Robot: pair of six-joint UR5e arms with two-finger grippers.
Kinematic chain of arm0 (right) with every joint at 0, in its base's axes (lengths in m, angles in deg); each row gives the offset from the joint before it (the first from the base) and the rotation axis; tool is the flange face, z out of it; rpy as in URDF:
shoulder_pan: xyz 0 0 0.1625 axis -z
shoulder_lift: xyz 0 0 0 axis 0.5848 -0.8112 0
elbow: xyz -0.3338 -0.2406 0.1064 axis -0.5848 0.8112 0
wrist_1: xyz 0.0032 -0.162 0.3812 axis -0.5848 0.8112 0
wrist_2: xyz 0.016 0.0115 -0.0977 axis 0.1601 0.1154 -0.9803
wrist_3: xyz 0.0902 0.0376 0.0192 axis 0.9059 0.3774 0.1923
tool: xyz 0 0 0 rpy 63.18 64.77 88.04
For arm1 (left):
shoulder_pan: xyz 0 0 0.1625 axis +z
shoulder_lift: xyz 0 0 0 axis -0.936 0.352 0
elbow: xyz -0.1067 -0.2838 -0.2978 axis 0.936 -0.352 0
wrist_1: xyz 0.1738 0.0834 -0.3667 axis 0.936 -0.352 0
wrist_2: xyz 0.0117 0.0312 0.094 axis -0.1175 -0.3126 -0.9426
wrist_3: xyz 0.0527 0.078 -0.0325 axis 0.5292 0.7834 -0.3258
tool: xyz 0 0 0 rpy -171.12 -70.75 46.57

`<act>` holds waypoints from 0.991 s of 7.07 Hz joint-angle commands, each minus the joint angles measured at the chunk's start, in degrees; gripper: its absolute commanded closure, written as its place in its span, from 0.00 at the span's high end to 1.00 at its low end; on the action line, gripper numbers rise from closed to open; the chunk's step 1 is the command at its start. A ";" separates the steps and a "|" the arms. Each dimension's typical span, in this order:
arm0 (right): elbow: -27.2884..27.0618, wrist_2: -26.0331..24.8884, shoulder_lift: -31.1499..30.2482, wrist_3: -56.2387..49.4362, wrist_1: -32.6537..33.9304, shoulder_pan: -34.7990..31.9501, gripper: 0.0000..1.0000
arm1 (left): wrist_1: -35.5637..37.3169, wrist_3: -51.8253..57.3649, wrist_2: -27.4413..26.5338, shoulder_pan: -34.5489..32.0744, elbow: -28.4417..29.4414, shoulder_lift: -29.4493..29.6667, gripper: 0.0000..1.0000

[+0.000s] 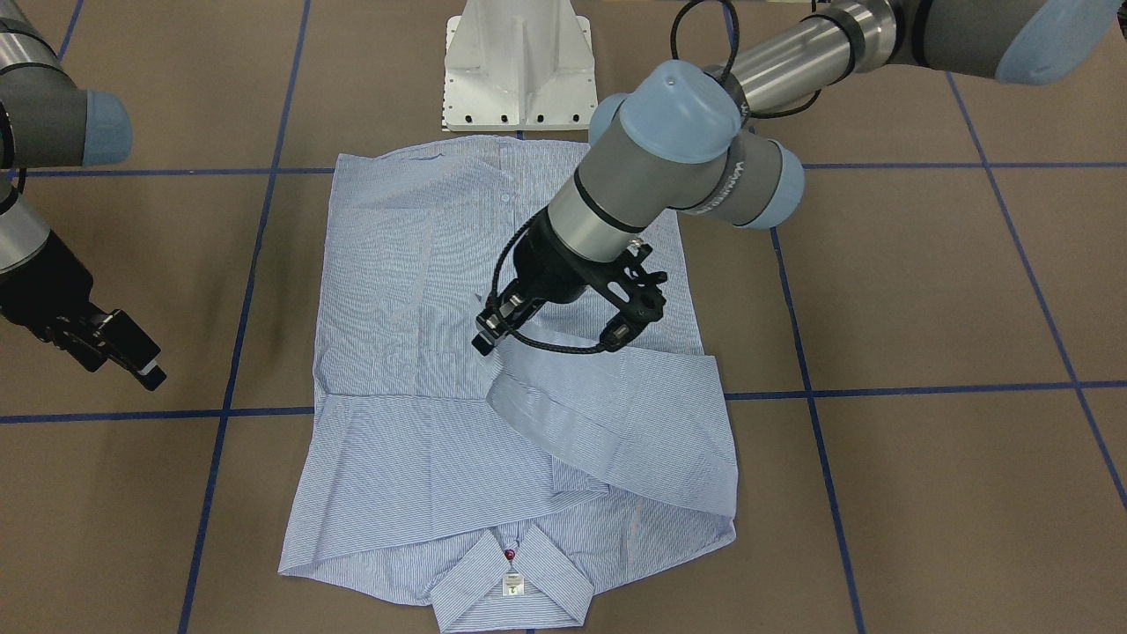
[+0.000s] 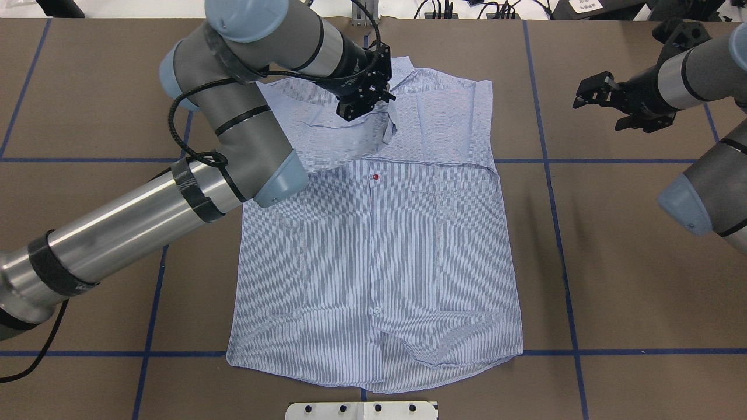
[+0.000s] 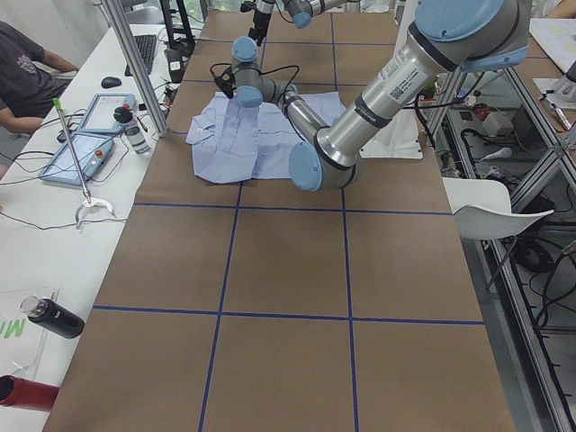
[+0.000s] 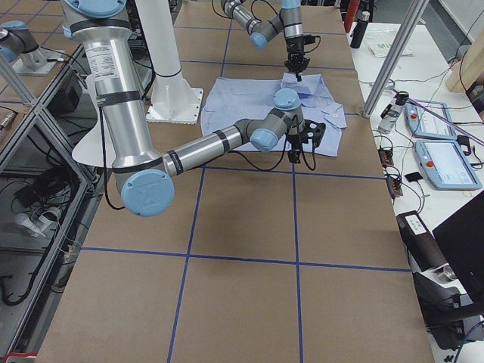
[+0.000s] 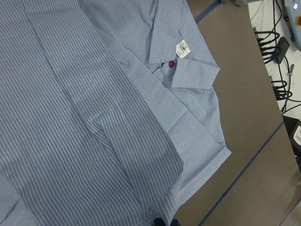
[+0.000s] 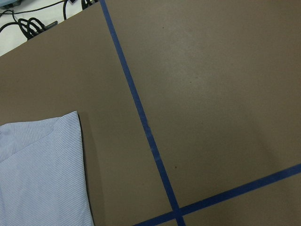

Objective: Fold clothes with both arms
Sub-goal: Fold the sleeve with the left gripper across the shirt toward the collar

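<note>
Overhead: left arm point(image 2: 233, 134) covers collar end of shirt point(image 2: 379, 245).

Overhead, front cameras face oppositely; share shirt point(image 2: 379, 233).

No text can be read in full. The white neck label point(image 1: 512, 584) at the collar of the striped shirt point(image 1: 396, 352) carries dark print too small to read in either the front-facing or the left wrist view. White lettering point(image 1: 736, 176) runs along a wrist housing of the left arm point(image 1: 616, 189) but is illegible. In the exterior left view, a white sticker point(image 3: 392, 84) with black print and a square code sits on that arm's silver tube, unreadable. A green capital resembling "M" shows on a white sheet point(image 3: 11, 329), cut by the frame edge.
</note>
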 commanded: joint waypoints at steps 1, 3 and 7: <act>0.01 0.00 -0.64 0.07 0.00 -0.05 0.99 | 0.04 -1.99 -1.05 1.09 3.33 3.86 0.00; 0.01 0.00 -0.73 0.07 0.00 0.04 0.99 | -0.13 -2.43 -2.62 1.87 3.69 3.96 0.00; 0.62 0.09 -0.65 -0.02 0.00 0.04 0.99 | -0.48 -4.80 -6.85 4.16 6.66 6.31 0.52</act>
